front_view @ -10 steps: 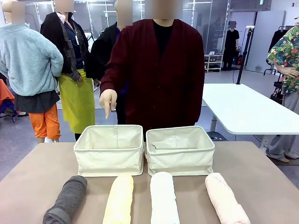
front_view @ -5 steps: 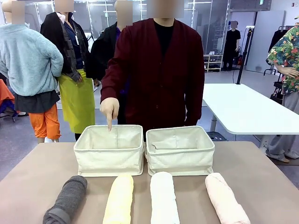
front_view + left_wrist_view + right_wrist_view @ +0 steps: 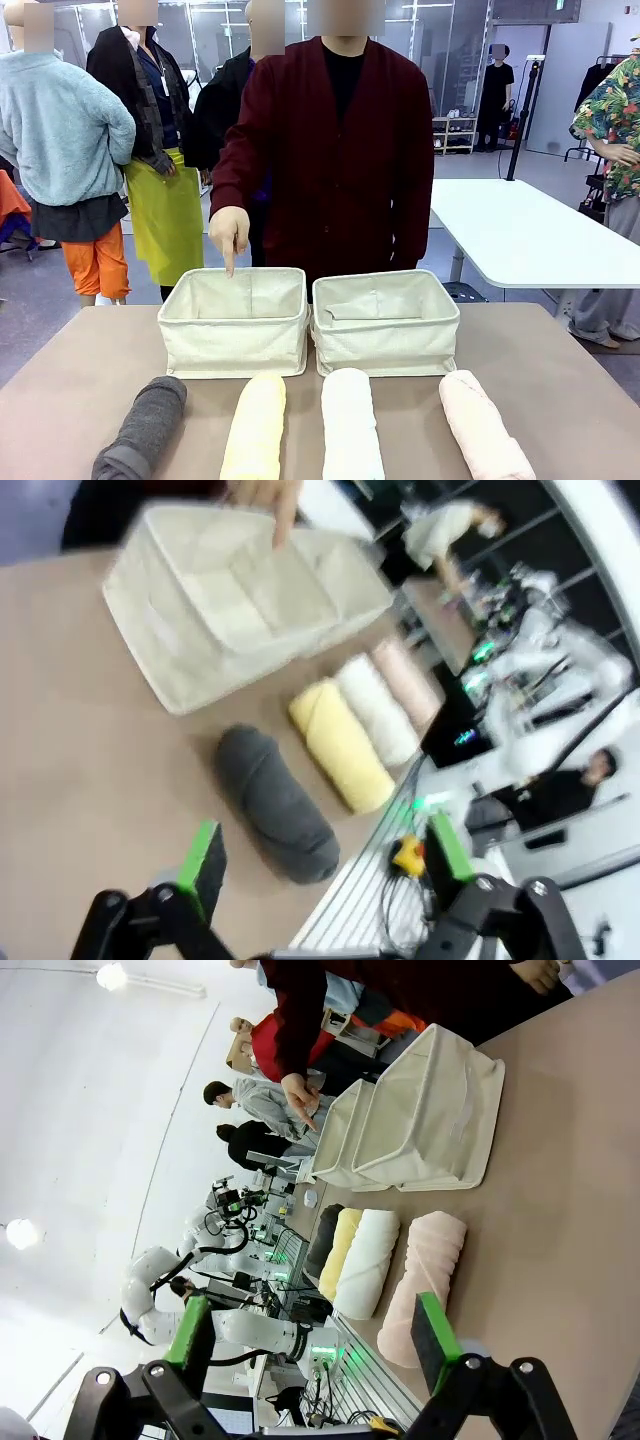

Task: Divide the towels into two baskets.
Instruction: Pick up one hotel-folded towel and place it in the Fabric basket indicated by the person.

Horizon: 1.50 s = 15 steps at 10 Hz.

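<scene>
A brown table (image 3: 60, 380) is seen in a crowded room, with a white table (image 3: 520, 235) at mid-right. The left basket (image 3: 233, 325) and right basket (image 3: 386, 325) are set touching at centre. Along the lower edge, spaced apart, are laid the grey towel (image 3: 145, 428), yellow towel (image 3: 255, 425), white towel (image 3: 351, 425) and pink towel (image 3: 483, 425). A hand (image 3: 229, 228) is pointed down over the left basket's far rim. The left gripper (image 3: 325, 858) and right gripper (image 3: 310, 1328) are held wide open, empty, above bare tabletop
</scene>
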Tool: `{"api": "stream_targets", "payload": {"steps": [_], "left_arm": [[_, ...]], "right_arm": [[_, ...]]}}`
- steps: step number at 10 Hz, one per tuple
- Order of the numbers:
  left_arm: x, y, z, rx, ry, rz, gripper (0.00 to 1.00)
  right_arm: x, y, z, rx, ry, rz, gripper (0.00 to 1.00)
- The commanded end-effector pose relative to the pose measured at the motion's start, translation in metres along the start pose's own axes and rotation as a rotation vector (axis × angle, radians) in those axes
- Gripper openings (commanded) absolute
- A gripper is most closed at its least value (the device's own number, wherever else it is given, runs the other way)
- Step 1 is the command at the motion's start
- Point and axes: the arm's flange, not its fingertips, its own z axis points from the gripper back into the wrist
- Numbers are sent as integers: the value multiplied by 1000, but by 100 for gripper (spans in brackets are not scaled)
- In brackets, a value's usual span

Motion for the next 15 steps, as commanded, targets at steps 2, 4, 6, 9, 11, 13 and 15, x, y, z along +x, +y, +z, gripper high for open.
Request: {"api": "stream_targets", "payload": {"steps": [2, 4, 6, 9, 11, 13, 15], "left_arm": [[9, -67, -101, 212, 246, -15, 100], [-3, -84, -148, 376, 347, -9, 100], [-19, -82, -186, 530, 385, -33, 100], [-47, -72, -223, 623, 413, 63, 100], [-60, -65, -238, 681, 449, 70, 100], [-76, -58, -250, 753, 465, 97, 100], [-88, -53, -259, 719, 483, 135, 100]], "right_arm": [[0, 4, 2, 6, -4, -2, 100], [0, 4, 2, 6, -4, -2, 100], [0, 4, 2, 6, -4, -2, 100], [0, 4, 2, 6, -4, -2, 100], [0, 4, 2, 6, -4, -2, 100], [0, 4, 2, 6, -4, -2, 100], [0, 4, 2, 6, -4, -2, 100]]}}
